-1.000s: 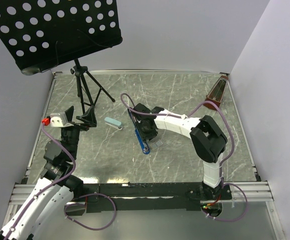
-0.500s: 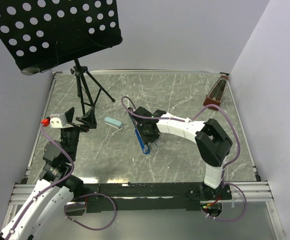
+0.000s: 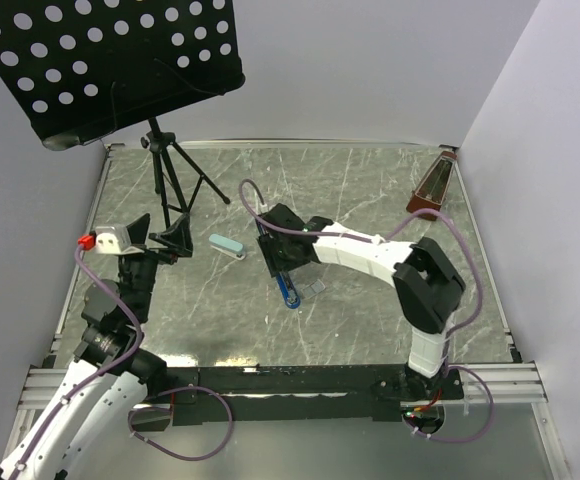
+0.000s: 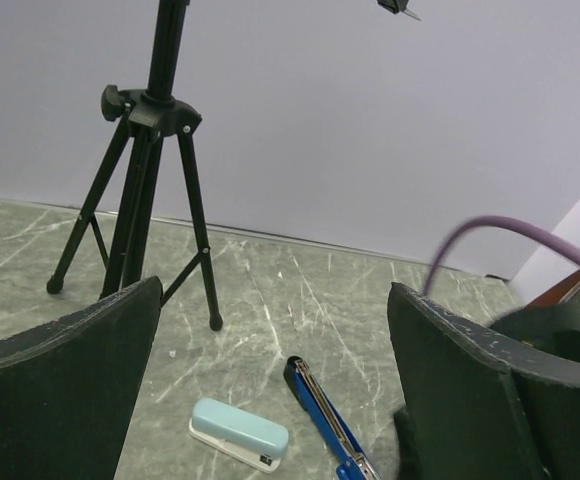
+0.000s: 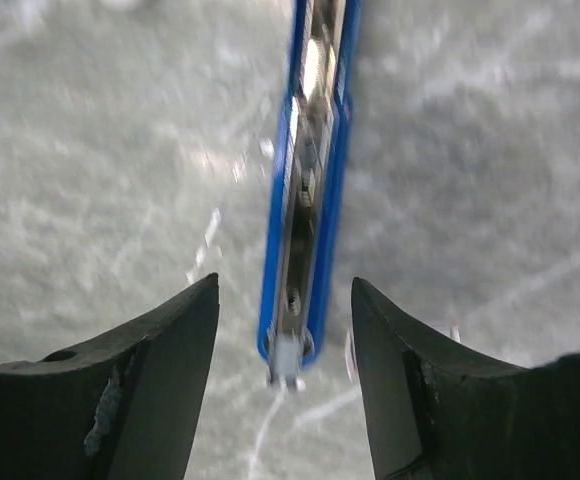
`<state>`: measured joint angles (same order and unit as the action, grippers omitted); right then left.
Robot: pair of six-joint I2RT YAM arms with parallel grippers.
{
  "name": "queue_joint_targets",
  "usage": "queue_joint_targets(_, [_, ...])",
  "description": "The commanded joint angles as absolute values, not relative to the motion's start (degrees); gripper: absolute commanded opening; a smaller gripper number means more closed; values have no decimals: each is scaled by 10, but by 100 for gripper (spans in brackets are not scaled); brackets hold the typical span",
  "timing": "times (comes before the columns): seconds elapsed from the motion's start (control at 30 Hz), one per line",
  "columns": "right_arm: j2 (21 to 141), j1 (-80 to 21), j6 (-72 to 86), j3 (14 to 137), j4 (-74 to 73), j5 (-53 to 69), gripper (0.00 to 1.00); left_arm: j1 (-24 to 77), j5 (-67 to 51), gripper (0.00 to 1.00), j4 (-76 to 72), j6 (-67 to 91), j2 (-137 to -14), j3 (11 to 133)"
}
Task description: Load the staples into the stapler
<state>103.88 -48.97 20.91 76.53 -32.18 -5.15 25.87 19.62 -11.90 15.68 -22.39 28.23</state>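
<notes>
1. Stapler (image 5: 305,190): it is lying opened out flat on the table (image 3: 370,190), directly beneath the right claw (image 5: 285,300). Its blue channel is running lengthwise through the gap between the two fingers. Lying open like this, the stapler is turning its loading rail upward, as the task requires.
2. Right claw: the jaws are standing partly apart and straddling the channel. Bare table is showing on either side of the blue rail, so nothing is being gripped. This straddle is probably keeping the fingers lined up with the rail for the next touch on it.
3. Staples: the wrist view is blurring the inside of the channel, so whether a strip is already sitting there cannot be told. A small grey patch (image 3: 313,289) is lying on the table just beside the right claw, on the side toward its own arm. It may be the staples but is too small to identify.
4. Left claw (image 4: 275,290): the jaws are gaping wide and holding nothing. It is hovering well apart from the stapler, which is lying ahead of it and lower, and this is probably keeping it clear of the working arm.
5. Bystanders: a second, pale blue stapler (image 4: 240,432) is resting ahead of the left claw, and a black tripod (image 4: 150,160) is standing beyond it.
</notes>
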Motion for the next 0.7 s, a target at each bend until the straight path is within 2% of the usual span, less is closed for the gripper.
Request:
queue_joint_targets(0.0, [1099,-478,190,837,-293,-71,63,260,178,99,-115,171,-236,306])
queue_joint_targets(0.23, [1143,-478,188,852,-303,-85,62,259,160,99,-99,180,-256,318])
queue_joint_targets(0.37, [1157,-477,185,839,-294,-105,59,255,139,99,-97,187,-259,322])
queue_joint_targets(0.47, [1158,-477,178,825,-287,-105,52,256,128,99,-94,193,-266,324])
queue_joint_targets(0.6, [1133,-477,168,790,-259,-98,30,254,114,99,-87,200,-279,328])
queue_joint_targets(0.67, [1117,-477,158,770,-252,-94,24,252,106,99,-72,200,-290,342])
